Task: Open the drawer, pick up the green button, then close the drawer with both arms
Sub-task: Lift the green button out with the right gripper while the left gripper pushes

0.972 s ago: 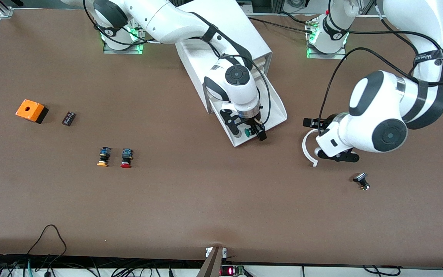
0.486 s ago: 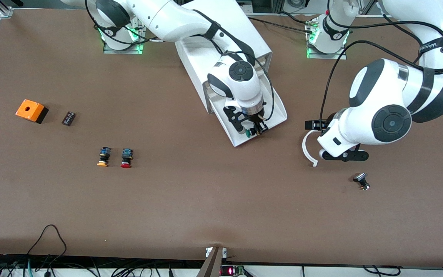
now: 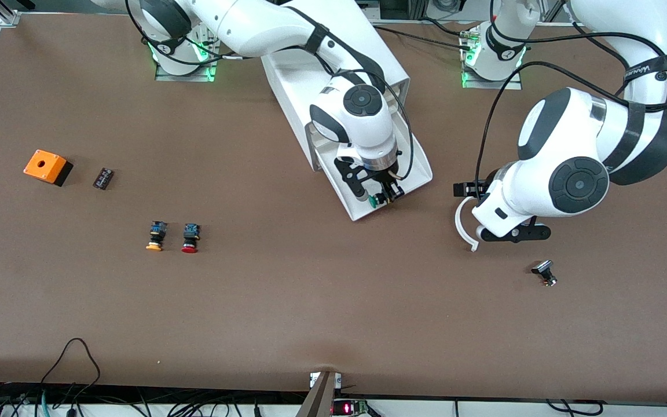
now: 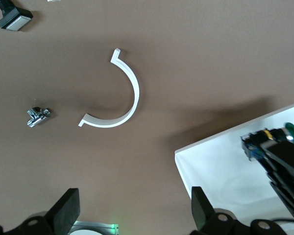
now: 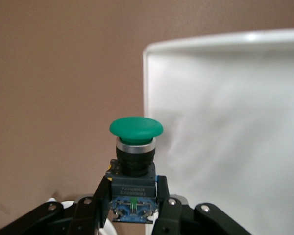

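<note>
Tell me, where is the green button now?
The green button is held in the right gripper, over the open drawer near its front edge; the right wrist view shows the fingers clamping its black body.

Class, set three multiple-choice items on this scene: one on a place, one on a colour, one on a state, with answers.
1. Where is the right gripper?
A. over the open drawer
B. over the orange box
C. over the white curved piece

2. What colour is the cap of the button it grips?
A. red
B. orange
C. green

3. How is the left gripper?
A. shut on a button
B. open, holding nothing
C. shut on the curved piece

Answers: A, it hangs above the tray; C, the right wrist view shows green; B, its fingers stand wide apart.
</note>
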